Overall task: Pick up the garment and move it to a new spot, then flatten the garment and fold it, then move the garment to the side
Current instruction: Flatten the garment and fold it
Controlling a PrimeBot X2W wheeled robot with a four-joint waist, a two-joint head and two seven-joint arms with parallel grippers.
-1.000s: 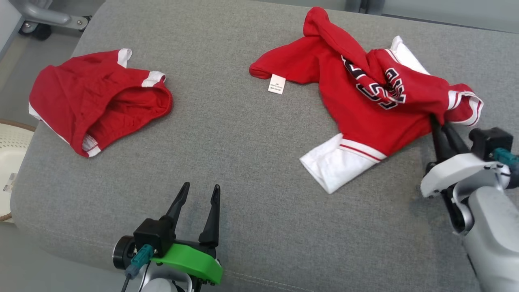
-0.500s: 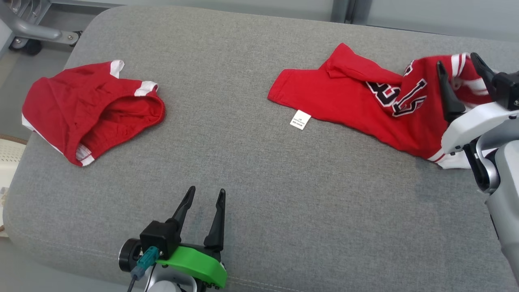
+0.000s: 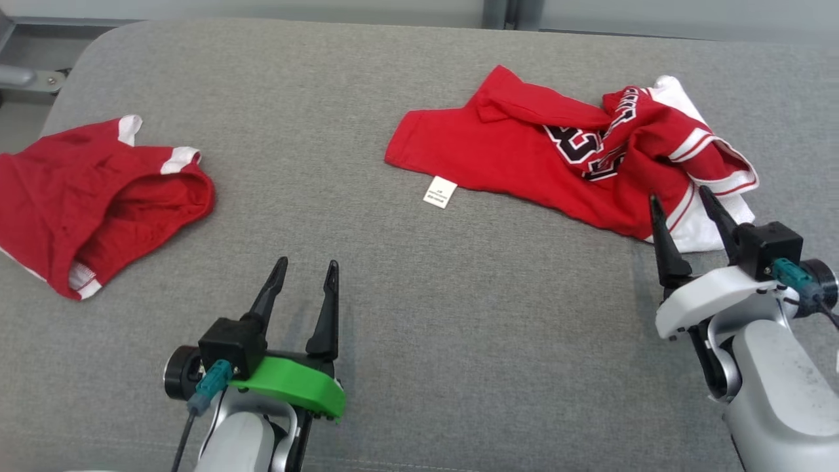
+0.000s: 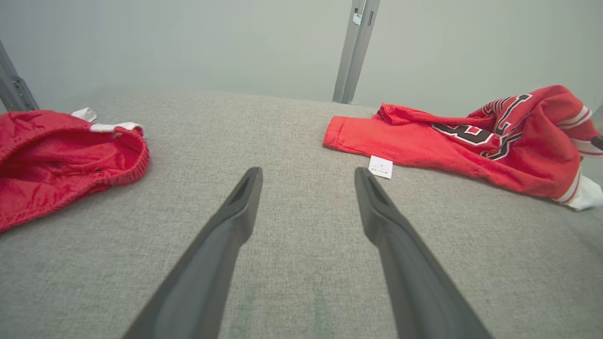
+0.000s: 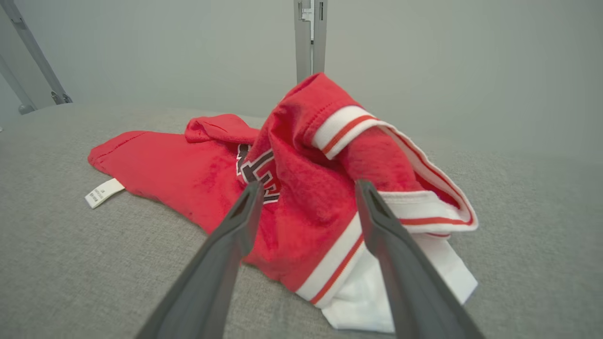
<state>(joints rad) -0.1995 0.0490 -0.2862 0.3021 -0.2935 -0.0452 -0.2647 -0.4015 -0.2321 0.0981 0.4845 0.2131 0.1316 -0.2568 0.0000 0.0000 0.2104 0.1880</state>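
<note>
Head view: right jaws near garment

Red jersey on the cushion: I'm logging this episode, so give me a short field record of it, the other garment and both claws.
jersey: red jersey, crumpled, unfolded, on the right of the grey cushion
label: white care label at its near-left edge
other garment: red shorts, far left, apart from the jersey
left claw: open, empty, over bare cushion
right claw: open, at the jersey's near edge, gripping nothing
</note>
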